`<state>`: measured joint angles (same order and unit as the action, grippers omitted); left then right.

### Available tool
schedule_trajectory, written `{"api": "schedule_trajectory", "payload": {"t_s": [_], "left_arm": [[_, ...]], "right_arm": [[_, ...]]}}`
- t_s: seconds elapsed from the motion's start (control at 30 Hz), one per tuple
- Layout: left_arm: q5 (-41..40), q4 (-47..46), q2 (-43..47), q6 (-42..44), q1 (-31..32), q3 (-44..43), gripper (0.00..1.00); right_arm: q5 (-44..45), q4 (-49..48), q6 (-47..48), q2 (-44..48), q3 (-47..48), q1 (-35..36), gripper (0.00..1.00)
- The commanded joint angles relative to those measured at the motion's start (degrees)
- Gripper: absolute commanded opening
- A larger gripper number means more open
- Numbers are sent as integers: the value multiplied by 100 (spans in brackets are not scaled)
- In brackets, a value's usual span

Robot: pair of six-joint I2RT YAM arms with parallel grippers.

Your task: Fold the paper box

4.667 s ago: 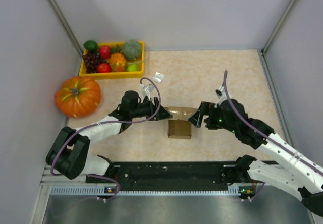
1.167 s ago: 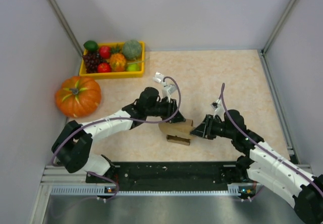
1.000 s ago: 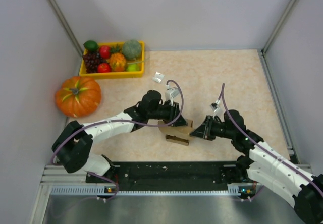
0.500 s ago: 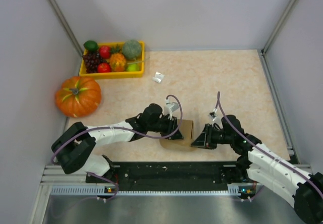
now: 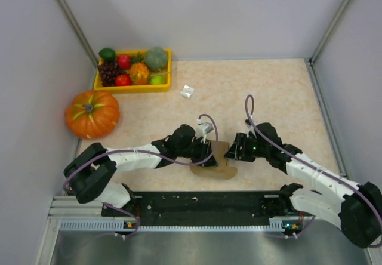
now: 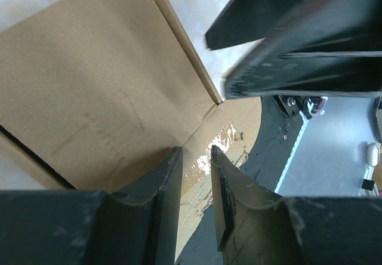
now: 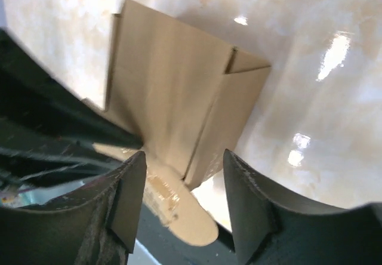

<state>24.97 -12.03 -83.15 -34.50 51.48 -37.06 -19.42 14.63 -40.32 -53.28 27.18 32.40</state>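
Note:
The paper box (image 5: 219, 151) is a small brown kraft box with a rounded flap (image 5: 213, 170) lying flat toward the near edge. My left gripper (image 5: 208, 154) is at the box's left side. In the left wrist view (image 6: 194, 153) its jaws stand a narrow gap apart with nothing between them, tips at the fold where the box (image 6: 101, 86) meets the flap. My right gripper (image 5: 231, 152) is at the box's right side. In the right wrist view (image 7: 184, 155) it is about half open and empty, with the box (image 7: 173, 80) just beyond the tips.
A yellow tray (image 5: 132, 88) of toy fruit stands at the back left. An orange pumpkin (image 5: 92, 113) sits at the left wall. A tiny white object (image 5: 187, 91) lies behind the arms. The black base rail (image 5: 203, 203) runs just in front of the box.
Both grippers and the box have come nearer to the table's near edge. In the last half second my right gripper moved up and left against the box's right side.

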Motion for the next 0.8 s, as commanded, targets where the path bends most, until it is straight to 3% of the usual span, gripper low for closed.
{"api": "schedule_trajectory", "payload": {"t_s": [0.0,0.07,0.23,0.3,0.43,0.53,0.57,0.67,0.7,0.77], "left_arm": [[-273,166,185,180,11,-179,34],[-492,332,588,329,2,-223,40],[-1354,1553,1493,585,-269,-461,75],[-1329,1459,1661,506,-498,-94,79],[-994,817,1575,268,-990,366,71],[-1187,1115,1704,295,-1201,392,66],[-1301,994,1871,208,-1254,497,67],[-1933,1027,2706,-152,-1509,901,73],[-2187,1175,3056,-249,-1545,1007,75],[-2375,1440,3305,-355,-1746,1078,78]], "right_arm": [[271,-909,269,-455,-405,29,51],[333,-1110,331,-464,-573,29,48],[720,-717,551,-342,-486,38,46],[799,-324,708,-280,-215,55,50],[1667,653,1209,237,567,651,65],[2967,1267,1762,204,1279,2038,77],[3397,1383,1886,-14,1429,3016,80],[4970,1595,2396,-837,1816,4341,82],[5818,1621,2597,-1121,1956,5102,83],[6370,1683,2818,-1788,2089,5547,84]]}}
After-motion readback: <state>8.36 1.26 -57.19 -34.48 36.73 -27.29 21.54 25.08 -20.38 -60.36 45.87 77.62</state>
